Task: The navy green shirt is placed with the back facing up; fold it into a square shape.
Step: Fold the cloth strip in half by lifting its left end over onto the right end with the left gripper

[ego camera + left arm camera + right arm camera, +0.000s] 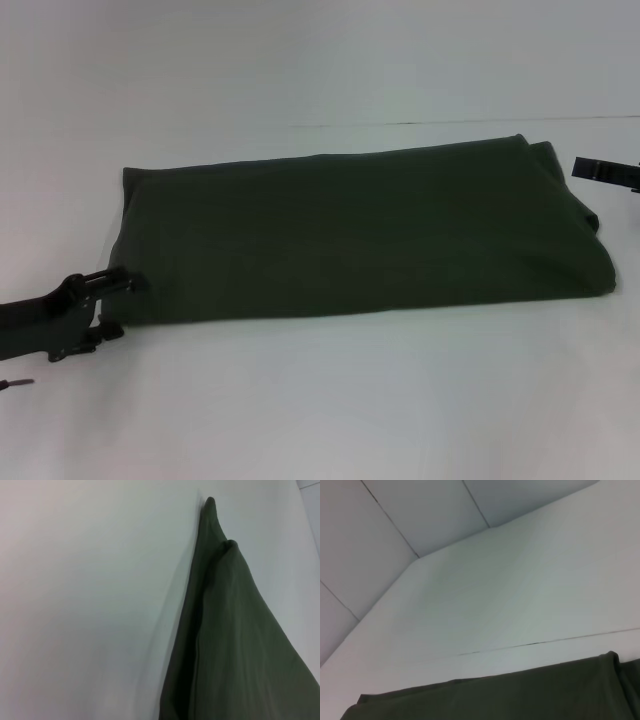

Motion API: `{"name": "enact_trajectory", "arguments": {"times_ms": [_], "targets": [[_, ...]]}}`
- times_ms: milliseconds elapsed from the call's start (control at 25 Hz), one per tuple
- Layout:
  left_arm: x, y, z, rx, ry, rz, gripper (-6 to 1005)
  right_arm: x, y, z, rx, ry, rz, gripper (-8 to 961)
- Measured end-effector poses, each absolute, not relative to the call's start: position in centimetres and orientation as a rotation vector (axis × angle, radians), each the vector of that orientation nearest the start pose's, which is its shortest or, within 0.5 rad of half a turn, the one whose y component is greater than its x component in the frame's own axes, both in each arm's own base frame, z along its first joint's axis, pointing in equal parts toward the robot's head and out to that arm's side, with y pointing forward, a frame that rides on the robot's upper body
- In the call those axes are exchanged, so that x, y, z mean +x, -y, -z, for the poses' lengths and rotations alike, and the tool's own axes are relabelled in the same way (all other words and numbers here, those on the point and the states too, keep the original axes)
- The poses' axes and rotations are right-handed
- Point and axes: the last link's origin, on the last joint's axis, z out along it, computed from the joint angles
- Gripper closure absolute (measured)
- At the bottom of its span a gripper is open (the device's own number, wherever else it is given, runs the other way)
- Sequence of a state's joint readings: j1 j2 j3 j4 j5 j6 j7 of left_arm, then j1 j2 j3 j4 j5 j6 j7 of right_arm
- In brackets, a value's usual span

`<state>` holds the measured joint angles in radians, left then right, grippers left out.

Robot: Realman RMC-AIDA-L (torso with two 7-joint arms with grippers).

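Note:
The navy green shirt (360, 235) lies on the white table as a long folded band, plain side up, running from left to right. My left gripper (116, 305) sits at the band's near left corner. It is open, with one finger touching the cloth's edge and the other just in front of it. Only a black part of my right gripper (603, 171) shows, hovering beside the band's far right corner. In the left wrist view the shirt's (235, 645) layered folded edge runs away to a point. The right wrist view shows the shirt's (520, 695) far edge.
The white table (330, 400) spreads wide in front of and behind the shirt. A thin seam (470, 123) crosses the tabletop behind the cloth, also visible as a seam (545, 642) in the right wrist view. Pale wall panels (395, 520) stand beyond the table.

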<state>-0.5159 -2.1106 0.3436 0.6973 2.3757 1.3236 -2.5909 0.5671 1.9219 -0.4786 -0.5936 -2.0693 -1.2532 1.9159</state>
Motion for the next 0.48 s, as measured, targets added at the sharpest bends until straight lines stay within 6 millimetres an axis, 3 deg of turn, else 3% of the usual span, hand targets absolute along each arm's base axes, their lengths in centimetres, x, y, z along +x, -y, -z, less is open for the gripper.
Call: {"name": "enact_trajectory", "arguments": {"times_ms": [480], "targets": [[-33.62, -33.30, -1.77, 1.981, -2.690, -0.855, 137, 32.78, -38.22, -9.05, -2.070, -1.321, -0.680, 263]]}}
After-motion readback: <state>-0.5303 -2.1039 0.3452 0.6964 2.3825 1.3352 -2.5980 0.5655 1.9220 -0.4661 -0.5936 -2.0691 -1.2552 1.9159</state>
